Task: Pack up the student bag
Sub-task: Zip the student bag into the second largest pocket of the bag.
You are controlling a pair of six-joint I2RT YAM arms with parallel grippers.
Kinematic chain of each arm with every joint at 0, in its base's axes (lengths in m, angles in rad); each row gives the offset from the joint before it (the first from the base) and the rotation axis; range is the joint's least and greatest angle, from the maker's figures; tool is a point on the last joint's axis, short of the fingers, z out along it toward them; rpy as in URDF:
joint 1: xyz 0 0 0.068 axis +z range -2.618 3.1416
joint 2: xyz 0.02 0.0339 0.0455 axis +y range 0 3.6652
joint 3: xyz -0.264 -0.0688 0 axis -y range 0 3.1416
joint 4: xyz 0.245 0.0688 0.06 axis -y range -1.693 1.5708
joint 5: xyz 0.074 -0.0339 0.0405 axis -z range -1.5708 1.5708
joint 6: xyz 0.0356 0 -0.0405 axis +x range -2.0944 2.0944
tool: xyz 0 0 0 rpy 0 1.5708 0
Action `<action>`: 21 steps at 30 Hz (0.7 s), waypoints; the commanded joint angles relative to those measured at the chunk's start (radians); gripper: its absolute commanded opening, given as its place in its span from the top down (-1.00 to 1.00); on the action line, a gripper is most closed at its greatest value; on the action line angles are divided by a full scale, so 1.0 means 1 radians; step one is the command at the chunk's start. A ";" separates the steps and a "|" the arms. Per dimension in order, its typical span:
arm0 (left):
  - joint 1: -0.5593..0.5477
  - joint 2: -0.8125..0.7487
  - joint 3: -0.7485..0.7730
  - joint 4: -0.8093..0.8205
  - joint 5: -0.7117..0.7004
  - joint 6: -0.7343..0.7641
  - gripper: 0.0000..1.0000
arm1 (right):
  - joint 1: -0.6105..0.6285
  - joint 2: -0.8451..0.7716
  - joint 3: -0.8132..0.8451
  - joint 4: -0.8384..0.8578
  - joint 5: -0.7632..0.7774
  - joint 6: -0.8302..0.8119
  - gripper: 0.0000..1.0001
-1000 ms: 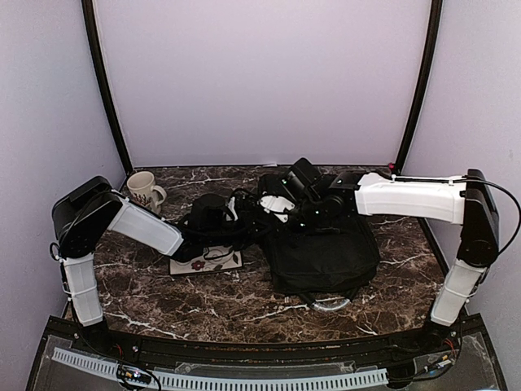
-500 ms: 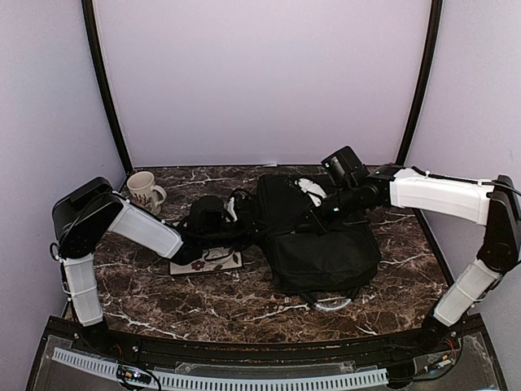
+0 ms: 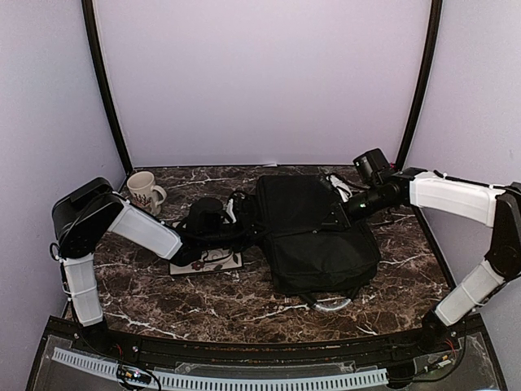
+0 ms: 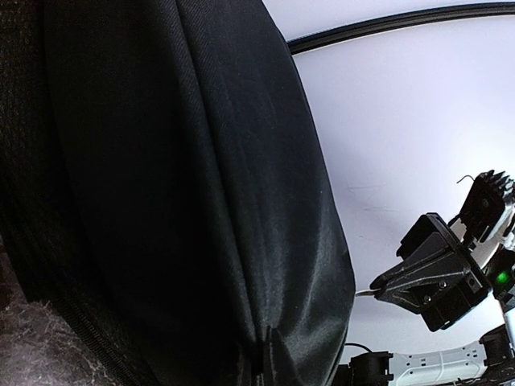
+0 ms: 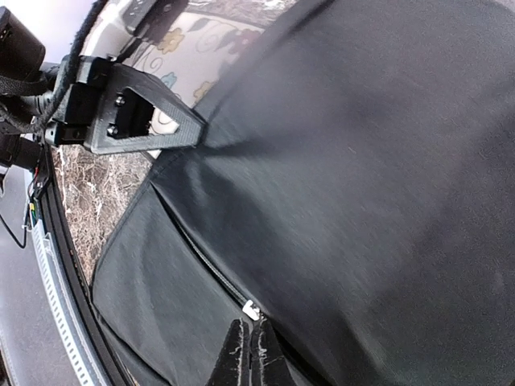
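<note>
The student bag (image 3: 317, 236), a large black backpack, lies flat in the middle of the table. Its grey-white loop handle (image 3: 330, 305) points toward me. My left gripper (image 3: 244, 226) is shut on a fold of fabric at the bag's left edge; the fabric (image 4: 201, 201) fills the left wrist view. My right gripper (image 3: 348, 206) is near the middle of the bag, shut on the zipper pull (image 5: 251, 310) at the end of a closed zipper line. The right wrist view shows its fingertips (image 5: 238, 354) pressed together and the left gripper (image 5: 197, 133) pinching the bag (image 5: 362, 161).
A cream mug (image 3: 145, 191) with a red pattern stands at the far left. A floral-patterned flat board (image 3: 213, 261) lies under my left arm, left of the bag; it also shows in the right wrist view (image 5: 189, 44). Purple walls enclose the table.
My right gripper has travelled to the right across the bag, from its left edge to about its middle, drawing the zipper along. The left gripper kept its hold.
</note>
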 commanded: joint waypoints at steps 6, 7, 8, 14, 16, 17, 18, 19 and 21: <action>0.024 -0.059 -0.026 0.003 0.005 0.030 1.00 | -0.133 -0.105 -0.082 -0.008 -0.011 -0.037 1.00; 0.025 -0.060 -0.028 0.003 0.005 0.031 1.00 | -0.148 -0.111 -0.089 -0.017 -0.008 -0.044 1.00; 0.027 -0.061 -0.031 0.003 0.005 0.031 1.00 | -0.164 -0.117 -0.096 -0.025 -0.007 -0.055 1.00; 0.035 -0.062 -0.038 0.003 0.008 0.037 1.00 | -0.256 -0.134 -0.130 -0.067 -0.017 -0.096 1.00; 0.038 -0.060 -0.038 0.004 0.010 0.037 1.00 | -0.281 -0.140 -0.142 -0.068 -0.019 -0.102 1.00; 0.039 -0.060 -0.038 0.003 0.010 0.037 1.00 | -0.292 -0.143 -0.148 -0.066 -0.019 -0.103 1.00; 0.040 -0.060 -0.038 0.004 0.010 0.039 1.00 | -0.303 -0.145 -0.152 -0.066 -0.018 -0.106 1.00; 0.041 -0.061 -0.038 0.003 0.011 0.039 1.00 | -0.311 -0.147 -0.155 -0.066 -0.016 -0.107 1.00; 0.042 -0.061 -0.038 0.003 0.011 0.039 1.00 | -0.329 -0.152 -0.157 -0.068 -0.010 -0.110 1.00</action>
